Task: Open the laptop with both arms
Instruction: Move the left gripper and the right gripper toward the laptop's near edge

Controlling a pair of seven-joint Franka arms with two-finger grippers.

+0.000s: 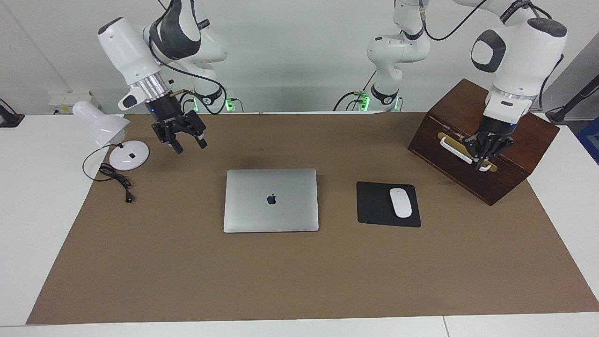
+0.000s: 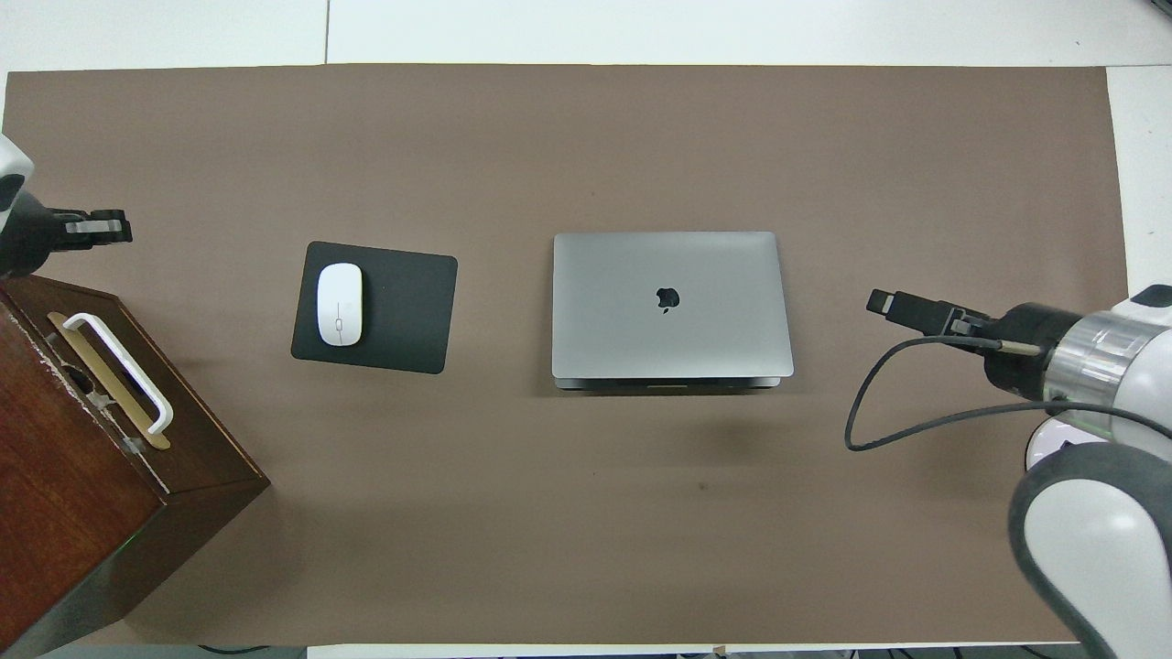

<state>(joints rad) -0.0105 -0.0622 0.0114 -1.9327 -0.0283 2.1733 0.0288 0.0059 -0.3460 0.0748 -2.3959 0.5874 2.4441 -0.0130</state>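
Right claw (image 1: 186, 139) is up in the air over the bare mat between the lamp (image 1: 105, 126) and the laptop (image 1: 271, 200), fingers spread and holding nothing. Left claw (image 1: 485, 152) hangs over the wooden box (image 1: 482, 145) at the left arm's end of the worktop (image 1: 299, 271), right around the white handle (image 1: 461, 153); it's clenched shut on nothing. The laptop is shut flat mid-worktop, logo up, with the mouse (image 1: 400, 202) on its pad (image 1: 374, 206) beside it. So I'd say step 1 hasn't begun: neither arm is on the laptop. Next, both claws need to come in, 1 pinning the base while the other lifts the lid edge.
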